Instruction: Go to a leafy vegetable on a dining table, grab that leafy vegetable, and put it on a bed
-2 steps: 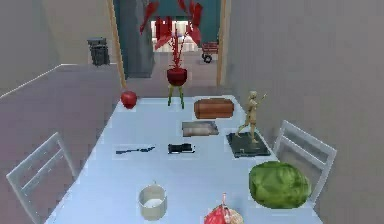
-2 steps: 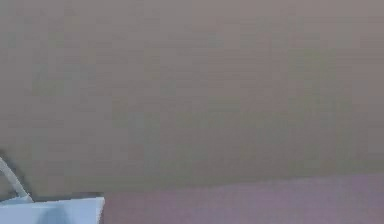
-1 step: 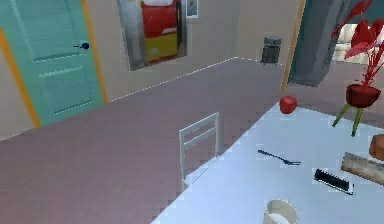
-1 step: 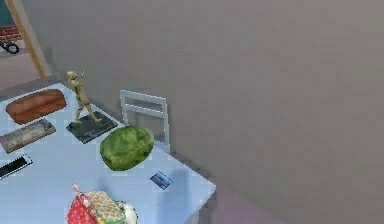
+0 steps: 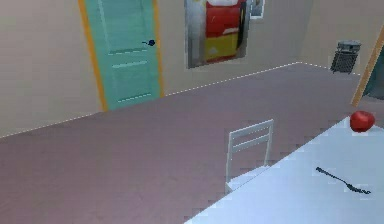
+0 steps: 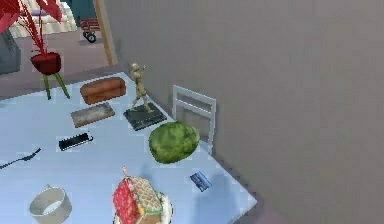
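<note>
One rounded green leafy vegetable sits on smooth table.

The lettuce is a rounded green head, mottled in lighter and darker green, with a crinkled, leafy surface. It looks whole and sits low, somewhat wider than it is tall. It rests directly on the table, whose top is a pale bluish white. In the arm side view it lies close to the table's edge on that view's right, roughly midway along that edge. It is fully on the top, with nothing overhanging.
</note>
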